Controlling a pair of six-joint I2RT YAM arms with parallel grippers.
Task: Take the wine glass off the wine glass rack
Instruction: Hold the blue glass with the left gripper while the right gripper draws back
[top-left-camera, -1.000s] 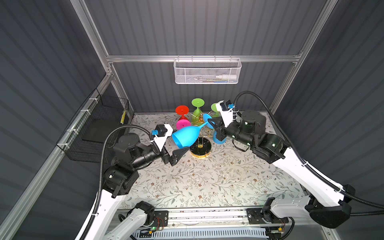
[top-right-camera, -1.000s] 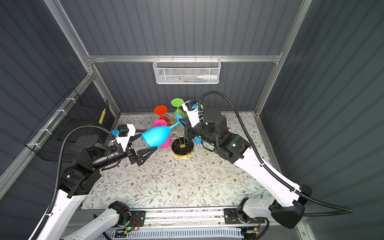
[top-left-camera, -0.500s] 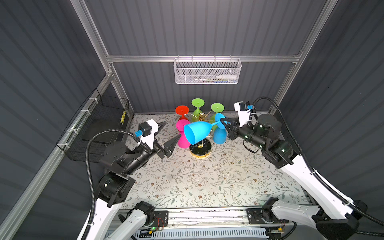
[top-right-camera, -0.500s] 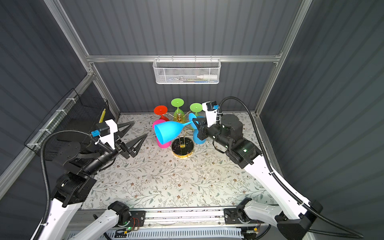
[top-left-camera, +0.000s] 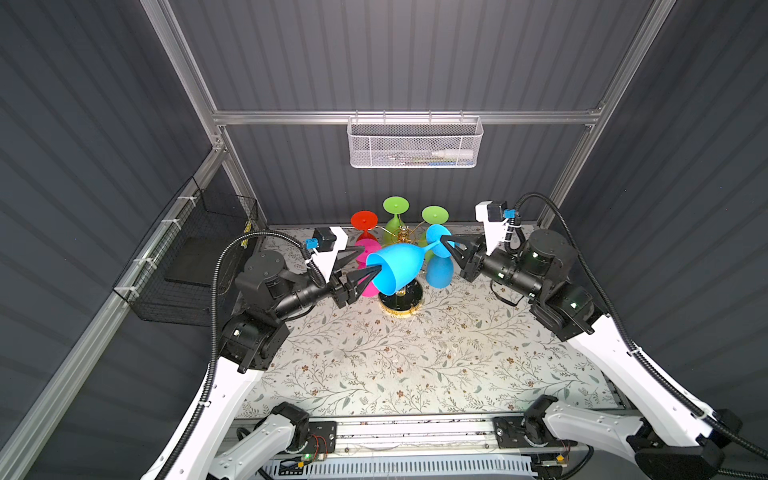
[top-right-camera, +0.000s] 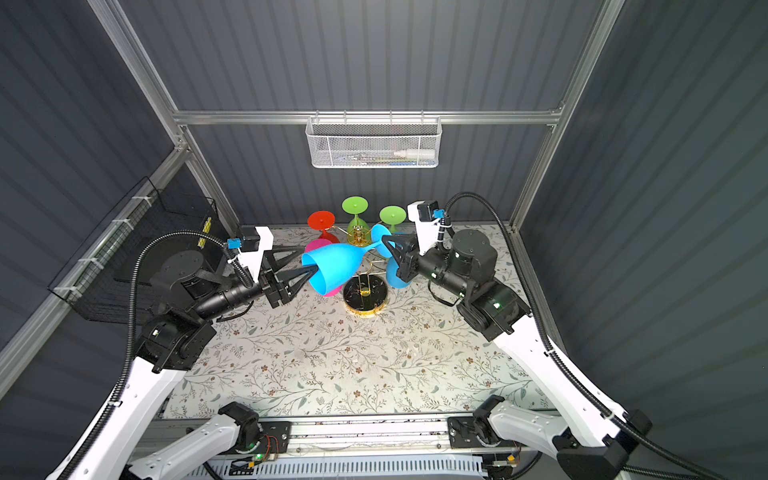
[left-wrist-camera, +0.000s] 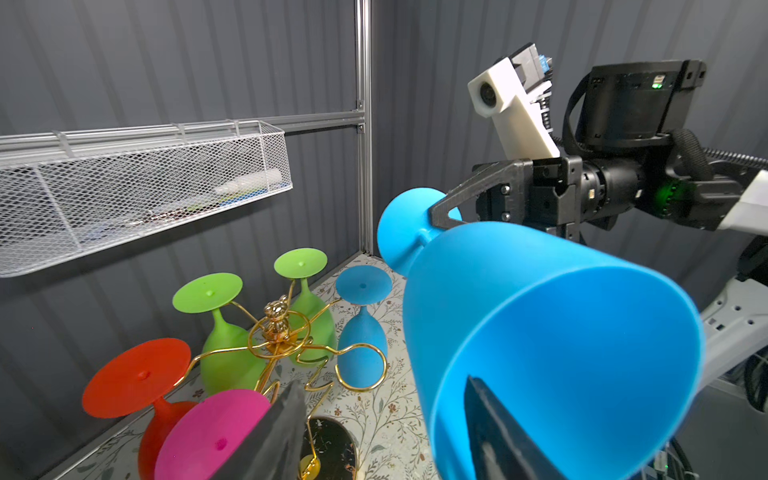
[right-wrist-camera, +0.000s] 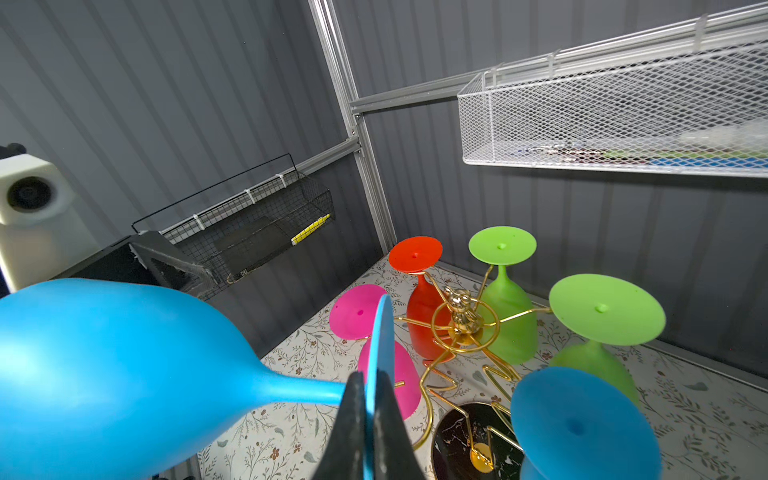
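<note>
Wine glass (top-left-camera: 399, 270) (light, stiff, likely plastic) above rack (top-left-camera: 399, 309): right claw (top-left-camera: 444, 243) pinches foot, left claw (top-left-camera: 370, 259), half-spread, straddles rim.

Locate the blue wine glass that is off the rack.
In both top views the blue wine glass hangs sideways mid-scene by the wine glass rack, its foot pinched by the right gripper, the left gripper straddling its rim.

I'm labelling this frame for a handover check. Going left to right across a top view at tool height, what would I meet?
From the left: black wire basket → left tool → blue wine glass, lying sideways in the air → right tool, shut on the glass's foot.
</note>
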